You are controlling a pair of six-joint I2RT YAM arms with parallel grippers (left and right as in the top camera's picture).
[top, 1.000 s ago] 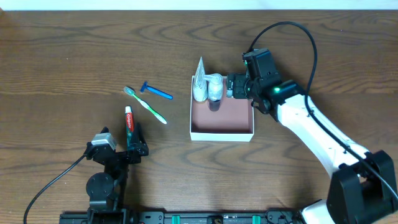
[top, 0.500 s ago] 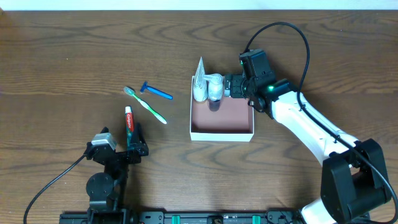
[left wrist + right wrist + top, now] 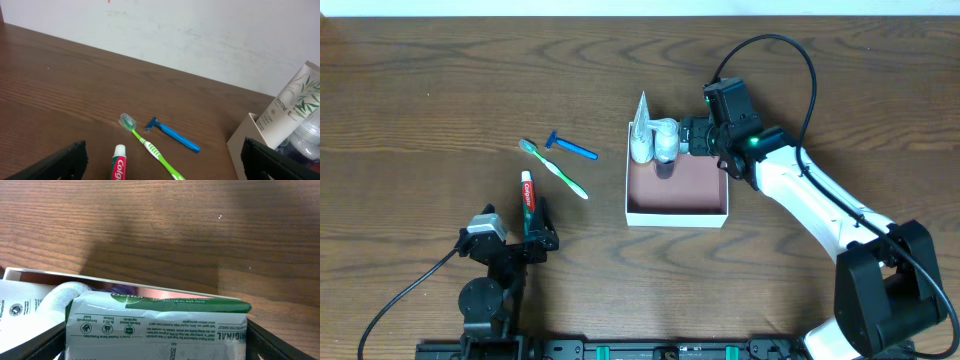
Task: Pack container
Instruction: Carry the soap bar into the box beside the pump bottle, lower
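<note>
Brown wooden desk [image 3: 420, 100]. The container [image 3: 676, 218], a square box with white walls and a reddish-brown floor, sits right of centre on the desk; the near half of its floor is bare. Along its far wall a white tube [image 3: 641, 128] stands in the left corner, with a pale bottle [image 3: 665, 140] just beside it. The right hand [image 3: 698, 137] is at the far right corner of the container, grasping a green-and-white carton [image 3: 157, 325]. In the right wrist view the carton fills the gap between the two fingers and lies crosswise, its print upside down, with the container's white rim behind it. I cannot tell whether the carton touches the floor of the box. Well left of the container, a green toothbrush [image 3: 555, 168] lies slanted on the desk, a blue razor [image 3: 570, 147] near its head but apart from it. A red-and-white toothpaste tube [image 3: 527, 192] lies nearer the front edge. The left hand [image 3: 523, 230] hovers well above the desk by the toothpaste, fingers spread wide and released, grasping nothing; the cap end of the tube shows between them in the left wrist view.
</note>
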